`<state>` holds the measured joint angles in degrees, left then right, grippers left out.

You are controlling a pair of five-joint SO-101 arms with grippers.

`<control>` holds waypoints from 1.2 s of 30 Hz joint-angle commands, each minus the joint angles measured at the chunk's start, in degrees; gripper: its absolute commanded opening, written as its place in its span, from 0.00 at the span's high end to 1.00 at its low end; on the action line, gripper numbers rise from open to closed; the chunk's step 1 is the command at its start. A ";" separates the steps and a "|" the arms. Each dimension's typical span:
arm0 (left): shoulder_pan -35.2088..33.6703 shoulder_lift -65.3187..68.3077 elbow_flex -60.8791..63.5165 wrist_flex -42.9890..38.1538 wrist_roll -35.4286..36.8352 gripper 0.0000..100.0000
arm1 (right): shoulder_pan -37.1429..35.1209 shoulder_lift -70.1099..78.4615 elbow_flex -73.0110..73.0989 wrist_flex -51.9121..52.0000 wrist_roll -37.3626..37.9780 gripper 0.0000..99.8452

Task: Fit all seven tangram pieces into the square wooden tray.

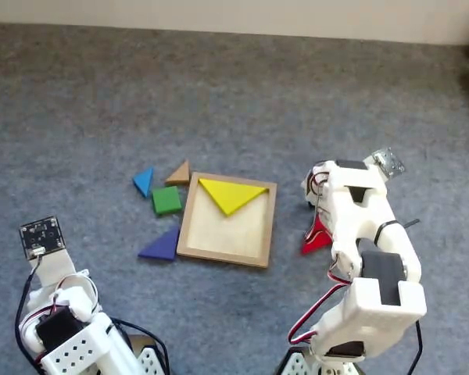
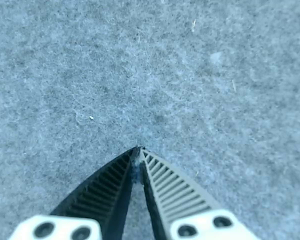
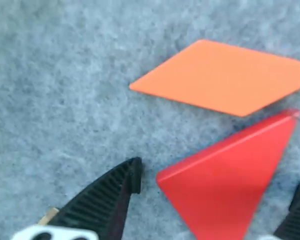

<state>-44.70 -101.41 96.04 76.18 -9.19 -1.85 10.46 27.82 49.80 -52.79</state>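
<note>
The grey felted floor (image 1: 102, 101) carries the square wooden tray (image 1: 223, 230). A large yellow triangle (image 1: 230, 193) lies inside it against the far edge. Right of the tray in the high view, the right pincer (image 3: 218, 186) is spread open astride the red triangle (image 3: 240, 165), with an orange parallelogram (image 3: 225, 77) just beside it. Left of the tray lie a purple triangle (image 1: 164, 246), a green square (image 1: 166, 200), and small blue (image 1: 144, 182) and brown (image 1: 180, 173) triangles. The left pincer (image 2: 139, 150) is closed on nothing.

Grey-blue carpet (image 1: 102, 94) throughout (short, felt-like pile); a pale strip (image 1: 219, 12), perhaps wall, behind.
</note>
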 commanded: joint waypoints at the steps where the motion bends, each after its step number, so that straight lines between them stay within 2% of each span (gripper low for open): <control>1: -0.57 -3.47 1.19 0.53 0.00 0.99 | 2.07 0.57 -0.40 0.66 -0.44 0.57; 20: -0.66 -3.47 1.19 0.53 0.00 0.99 | 4.09 0.48 -0.31 0.66 -2.11 0.57; 27: -0.57 -3.47 1.19 0.53 0.00 0.99 | 4.09 0.48 -0.48 0.75 -1.85 0.73; 34: -0.57 -3.47 1.19 0.53 0.00 0.99 | 4.09 0.04 -0.66 4.09 -1.58 0.74; 36: -0.66 -3.47 1.19 0.53 0.00 0.99 | 3.56 -1.63 -1.71 6.11 1.23 0.74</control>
<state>-44.70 -101.41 96.04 76.18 -9.19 1.76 10.11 28.09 54.46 -54.11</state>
